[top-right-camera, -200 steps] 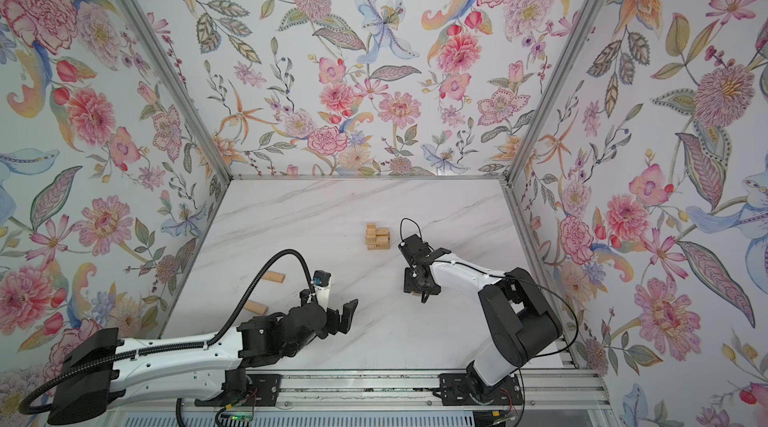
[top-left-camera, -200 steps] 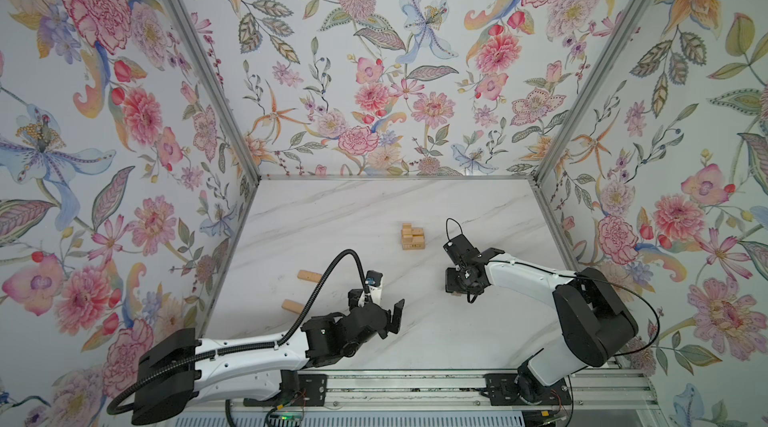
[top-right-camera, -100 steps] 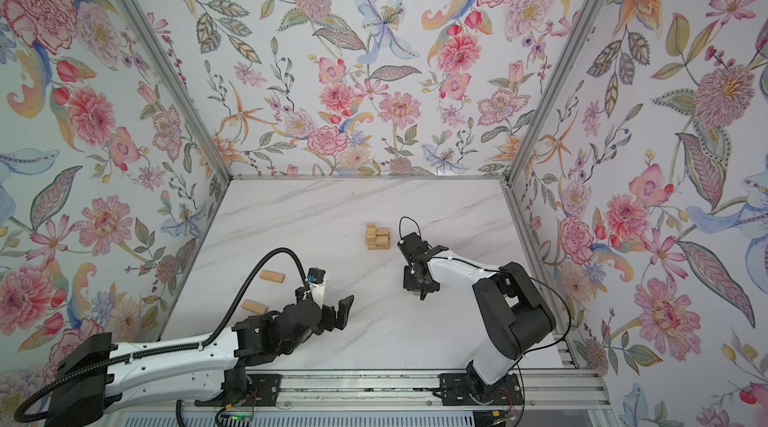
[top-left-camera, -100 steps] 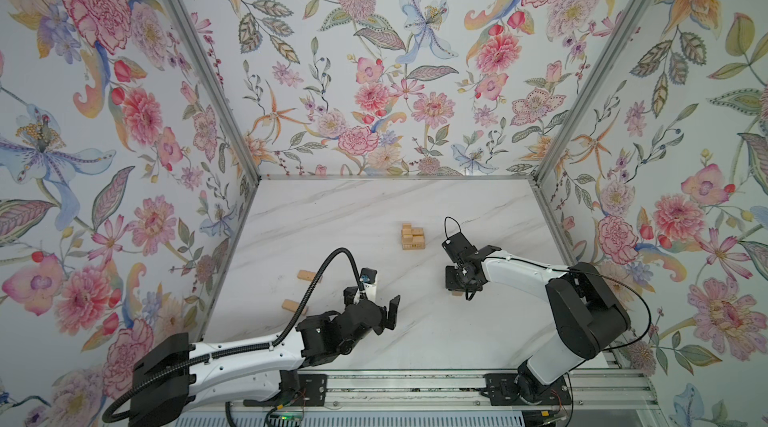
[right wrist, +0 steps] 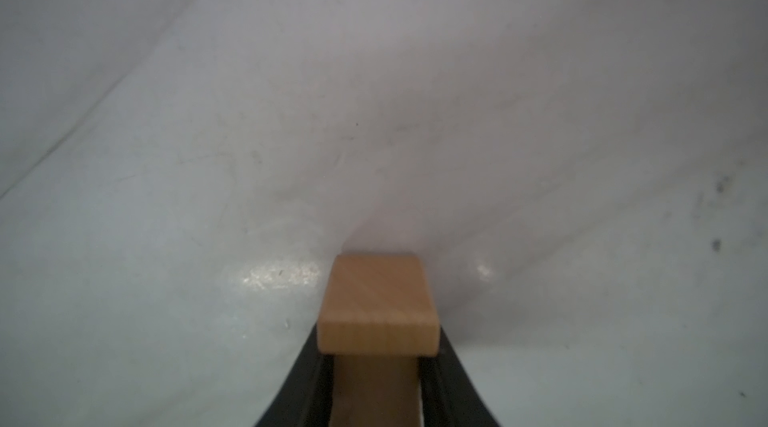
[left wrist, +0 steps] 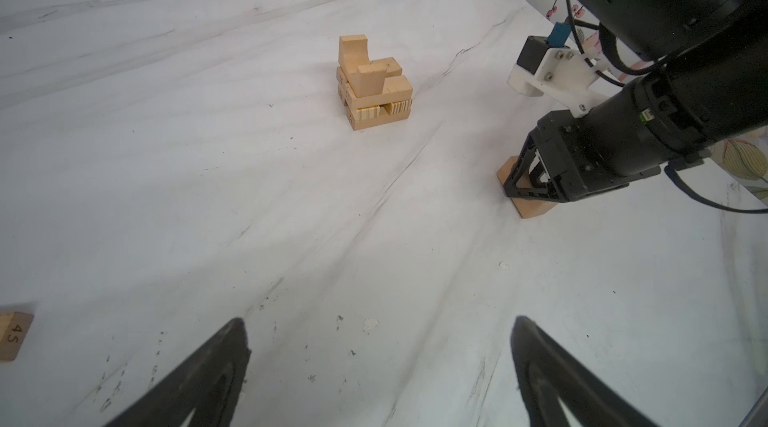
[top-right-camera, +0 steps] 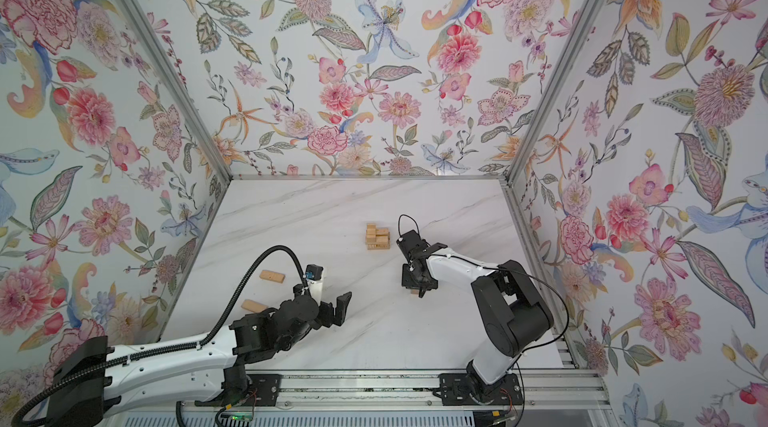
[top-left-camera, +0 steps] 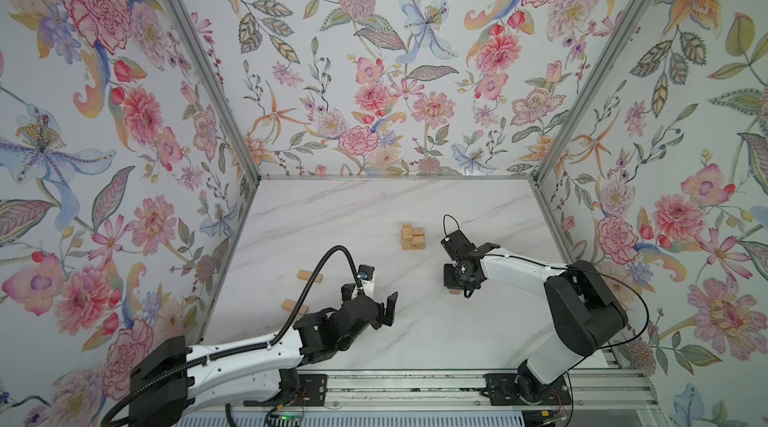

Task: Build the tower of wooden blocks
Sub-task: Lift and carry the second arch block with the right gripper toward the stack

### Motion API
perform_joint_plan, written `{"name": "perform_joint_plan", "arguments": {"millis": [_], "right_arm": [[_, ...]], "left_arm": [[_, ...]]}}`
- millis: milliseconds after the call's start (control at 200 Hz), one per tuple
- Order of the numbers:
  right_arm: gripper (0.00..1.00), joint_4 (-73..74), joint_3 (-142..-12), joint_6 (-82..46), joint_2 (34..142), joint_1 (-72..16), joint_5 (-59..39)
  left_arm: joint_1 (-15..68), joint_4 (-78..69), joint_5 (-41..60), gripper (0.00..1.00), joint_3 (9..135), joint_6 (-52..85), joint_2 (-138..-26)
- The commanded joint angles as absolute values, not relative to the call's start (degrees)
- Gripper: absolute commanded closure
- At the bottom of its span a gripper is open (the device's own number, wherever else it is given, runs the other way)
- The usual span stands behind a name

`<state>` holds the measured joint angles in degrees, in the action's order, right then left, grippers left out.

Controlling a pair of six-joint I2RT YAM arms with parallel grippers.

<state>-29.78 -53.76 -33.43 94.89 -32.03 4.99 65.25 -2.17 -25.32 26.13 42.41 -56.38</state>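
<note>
our right gripper (left wrist: 536,186) was clamped across the narrow width of a wood block (right wrist: 378,300) lying flat on the table (top-left-camera: 374,204), its long axis running out past the jaws. the tower (top-left-camera: 412,235) stood near, toward the back wall and slightly left, nearer this arm. our left gripper (left wrist: 378,321) hung wide open and empty, well apart.

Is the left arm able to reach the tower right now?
Probably yes. The left gripper is open and empty, only bare table lies between it and the tower; the right gripper is off to one side.
</note>
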Motion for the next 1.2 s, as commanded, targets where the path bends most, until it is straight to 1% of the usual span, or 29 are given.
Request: {"name": "perform_joint_plan", "arguments": {"millis": [0, 500, 791, 1196], "right_arm": [[0.69, -31.65, -56.43, -32.54, 95.91, -31.57, 4.52], [0.69, -35.35, -68.38, -30.04, 99.55, -31.12, 3.30], [0.69, -38.43, -80.36, -27.54, 106.23, -30.91, 1.82], [0.69, -42.56, -95.16, -25.16, 116.38, -29.62, -0.71]], "left_arm": [[64.15, -0.02, -25.29, 0.01, 26.00, 41.34, -54.92], [59.91, 3.46, -25.04, 0.01, 29.02, 38.97, -52.93], [55.95, 3.89, -23.04, 0.01, 31.35, 36.76, -54.24], [50.11, 3.11, -19.68, 0.01, 35.37, 33.14, -59.68]]}}
